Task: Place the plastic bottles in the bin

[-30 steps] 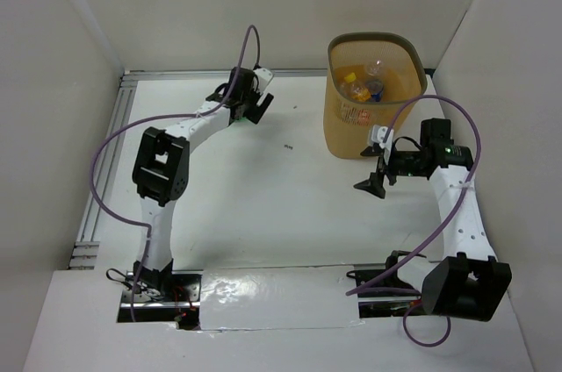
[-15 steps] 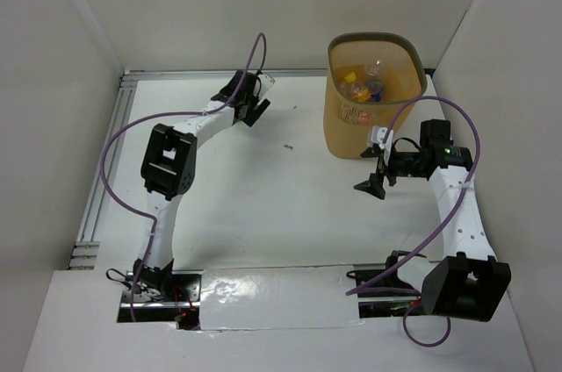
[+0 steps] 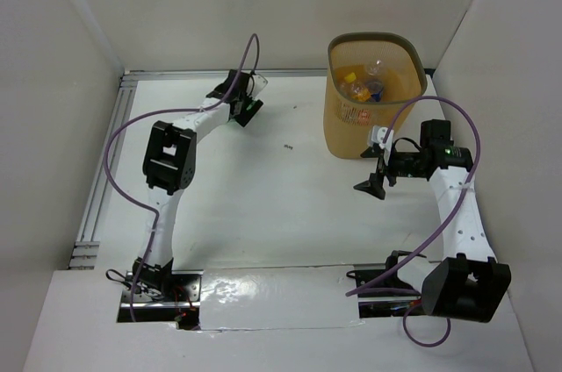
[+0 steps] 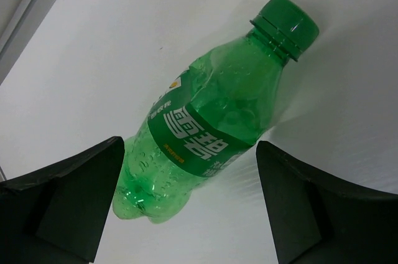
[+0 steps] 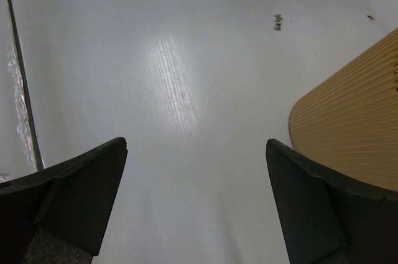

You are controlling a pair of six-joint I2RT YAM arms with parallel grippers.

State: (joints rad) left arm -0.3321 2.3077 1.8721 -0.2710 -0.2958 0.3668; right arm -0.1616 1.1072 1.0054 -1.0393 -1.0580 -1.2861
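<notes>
A green plastic bottle (image 4: 211, 127) lies on its side on the white table, its green cap (image 4: 286, 22) pointing away. My left gripper (image 4: 189, 147) stands open over it, and the bottle's base lies between the two fingers without touching either. From above, the left gripper (image 3: 241, 100) is at the far left back, with a sliver of the green bottle (image 3: 250, 110) showing beneath it. The orange-tan bin (image 3: 404, 56) stands at the back right with several plastic bottles (image 3: 363, 84) inside. My right gripper (image 3: 378, 167) hangs open and empty just in front of the bin.
The bin's ribbed wall (image 5: 354, 133) sits close behind the right gripper (image 5: 196, 146). A small dark speck (image 3: 287, 146) lies mid-table. A metal rail (image 3: 105, 161) runs along the left edge, and white walls enclose the table.
The left arm has lowered its gripper and moved it slightly left, settling over the green bottle. The right arm has not moved.
</notes>
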